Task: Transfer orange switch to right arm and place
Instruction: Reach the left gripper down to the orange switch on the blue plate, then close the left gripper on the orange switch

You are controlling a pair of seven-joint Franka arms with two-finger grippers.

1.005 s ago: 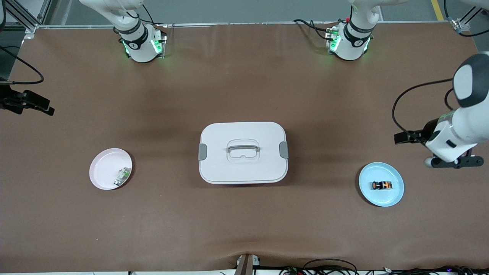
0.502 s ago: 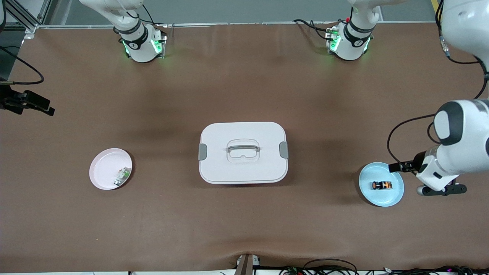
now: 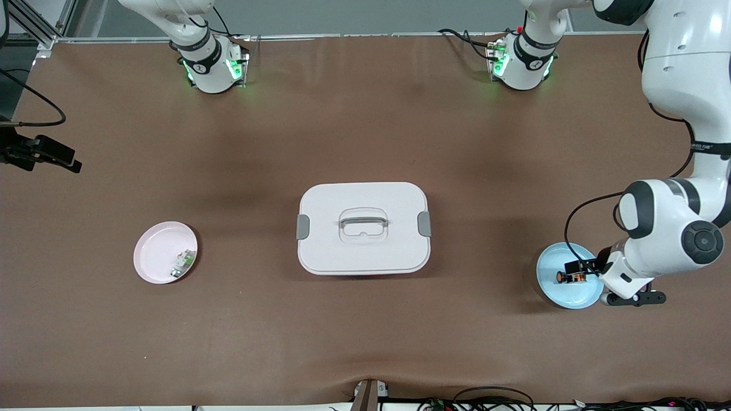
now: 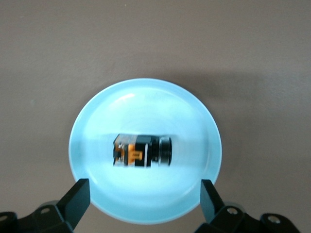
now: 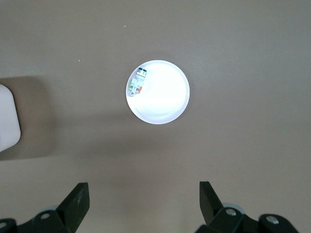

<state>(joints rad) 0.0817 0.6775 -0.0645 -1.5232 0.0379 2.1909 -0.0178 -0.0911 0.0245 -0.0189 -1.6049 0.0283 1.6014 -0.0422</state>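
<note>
The orange switch, a tiny black cylinder with orange marks, lies on its side in the middle of a light blue plate toward the left arm's end of the table. In the left wrist view the switch sits at the centre of the plate. My left gripper is open and empty, low over the plate, with its fingertips spread about half as wide as the plate. In the front view its hand is over the plate's edge. My right gripper is open and empty, high above the table.
A white lidded box with a handle stands mid-table. A pink plate holding a small green-and-white part lies toward the right arm's end. The right wrist view shows that plate, the part and the box's corner.
My left arm has swung toward the front camera and come down over the blue plate, its open gripper now over the switch. The right arm and the switch have not moved.
</note>
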